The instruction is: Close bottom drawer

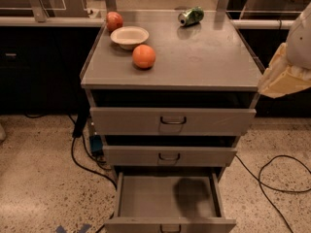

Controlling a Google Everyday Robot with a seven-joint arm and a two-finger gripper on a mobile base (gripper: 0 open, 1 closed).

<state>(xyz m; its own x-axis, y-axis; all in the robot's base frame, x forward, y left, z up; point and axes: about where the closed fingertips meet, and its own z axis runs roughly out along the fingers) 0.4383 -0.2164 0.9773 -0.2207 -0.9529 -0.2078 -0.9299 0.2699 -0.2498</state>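
Note:
The bottom drawer is the lowest of three grey drawers in a grey metal cabinet. It is pulled far out, its shallow tray is empty, and its flat front with a small dark loop handle meets the lower frame edge. The middle drawer and top drawer stick out a little. A white and cream part of my arm hangs at the right edge, beside the cabinet top's right corner. The gripper itself is in view.
On the cabinet top are an orange, a white bowl, a red apple and a green can lying on its side. Black cables run over the speckled floor on both sides. Dark counters stand behind.

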